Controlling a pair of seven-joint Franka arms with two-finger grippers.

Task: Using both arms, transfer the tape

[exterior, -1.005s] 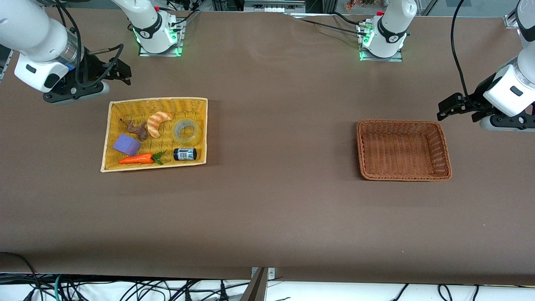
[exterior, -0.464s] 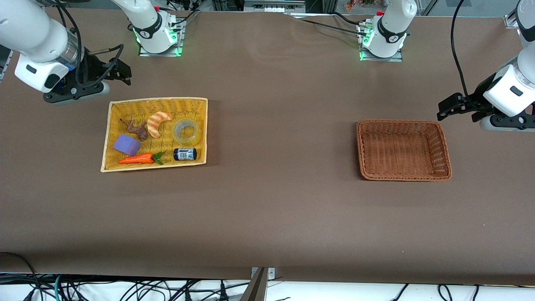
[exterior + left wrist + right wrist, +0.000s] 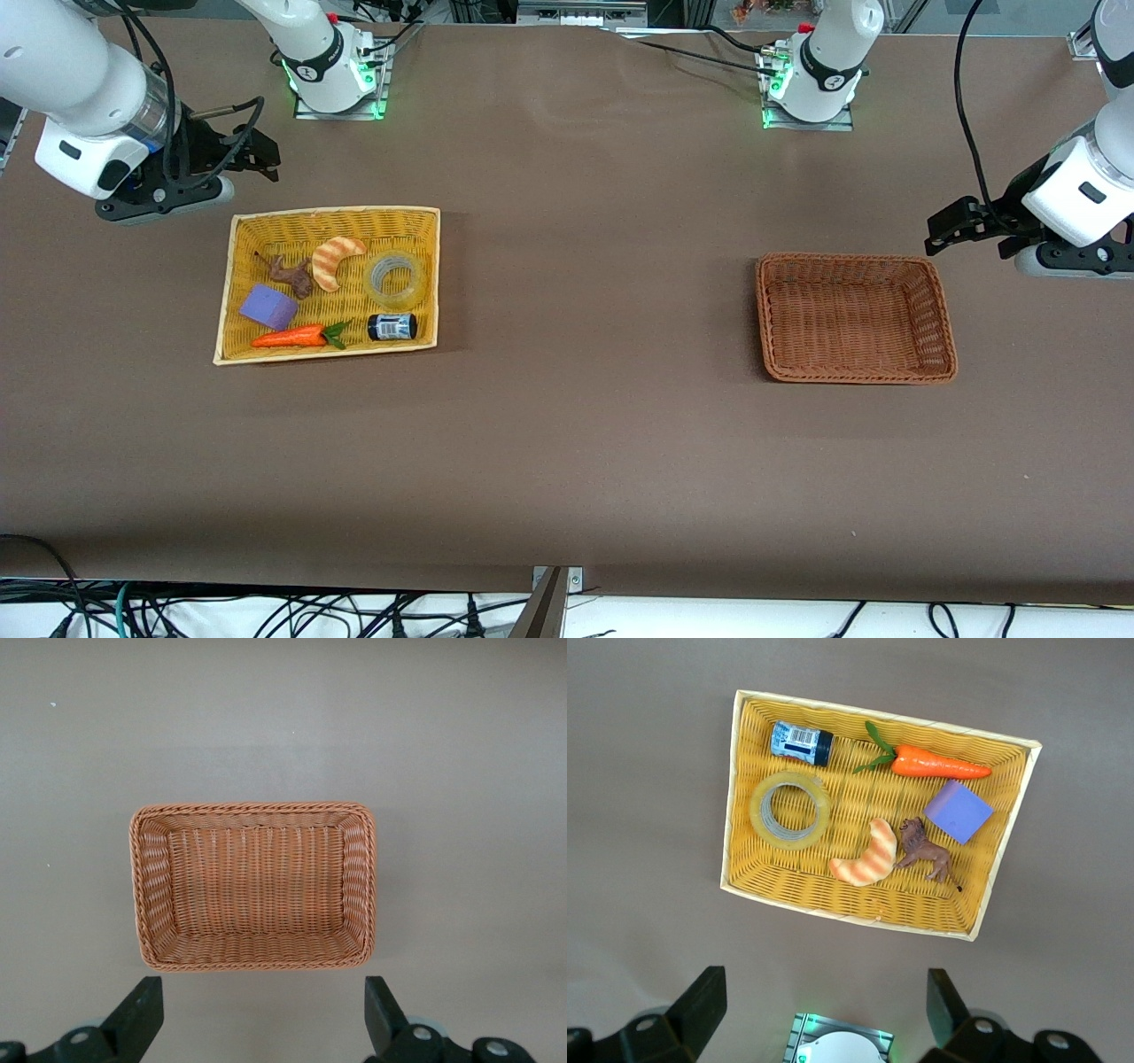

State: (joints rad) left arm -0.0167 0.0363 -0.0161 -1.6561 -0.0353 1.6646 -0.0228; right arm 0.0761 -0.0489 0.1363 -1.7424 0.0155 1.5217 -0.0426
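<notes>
I am holding my right gripper (image 3: 257, 155) up over bare table by the yellow basket (image 3: 232, 292), at the right arm's end of the table. Its fingers (image 3: 700, 1001) are spread wide apart and gripping nothing. My left gripper (image 3: 946, 229) is hanging over the table beside the brown basket (image 3: 944, 306), toward the left arm's end. Its fingers (image 3: 142, 1010) are also standing well apart, with nothing between them.

The tape (image 3: 395, 279) is lying flat in the yellow basket, hole facing up, near the wall that faces the middle of the table. I am seeing it from my right wrist camera too (image 3: 789, 810), a clear yellowish ring with a greyish core. The jar (image 3: 392, 327) is lying on its side just beside the tape, nearer to the front camera. The croissant (image 3: 335, 260) is sitting beside the tape toward the right arm's end, with the lion (image 3: 288, 273) touching it. The purple block (image 3: 268, 307) is sitting near the lion, and the carrot (image 3: 292, 337) is lying along the wall nearest the front camera, its green leaves pointing toward the jar.

The brown basket is holding nothing and is sitting well apart from the yellow one.
</notes>
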